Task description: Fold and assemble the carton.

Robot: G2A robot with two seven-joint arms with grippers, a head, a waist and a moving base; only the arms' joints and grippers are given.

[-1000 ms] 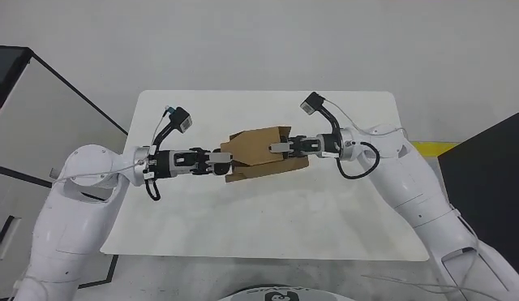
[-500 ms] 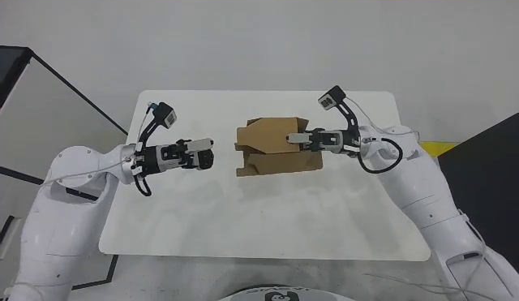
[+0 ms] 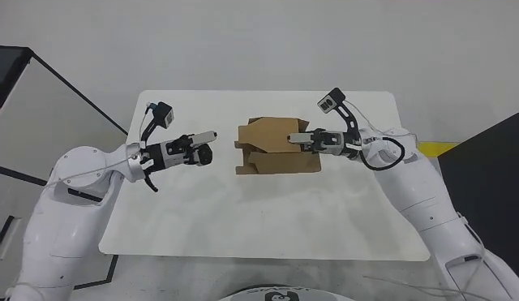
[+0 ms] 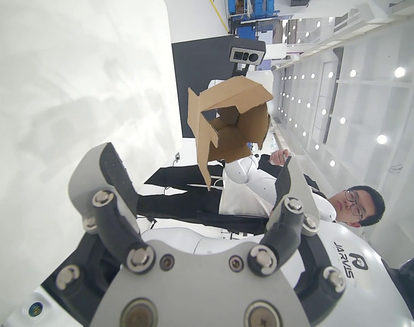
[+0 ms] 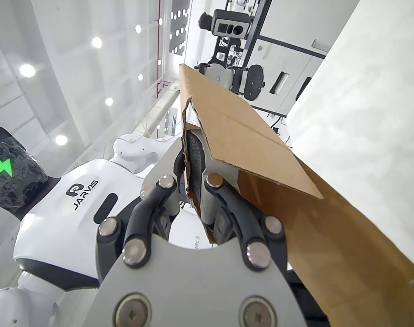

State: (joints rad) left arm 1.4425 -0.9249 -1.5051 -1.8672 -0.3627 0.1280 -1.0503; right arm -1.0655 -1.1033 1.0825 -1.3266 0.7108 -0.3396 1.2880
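Brown cardboard carton (image 3: 276, 147) is being held over the desk (image 3: 268, 220), long axis running side to side; your right fingers (image 5: 162, 171) are clamping its right-end wall, while your left fingers (image 4: 115, 171) are hovering apart, facing its open left end

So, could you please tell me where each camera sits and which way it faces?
Top view: above the arms, facing down at the table and carton; both arms show.
Left wrist view: on the left wrist, facing past the open left gripper into the carton's open end.
Right wrist view: on the right wrist, facing along the right gripper, shut on a carton flap.
Shared: all three show the carton.
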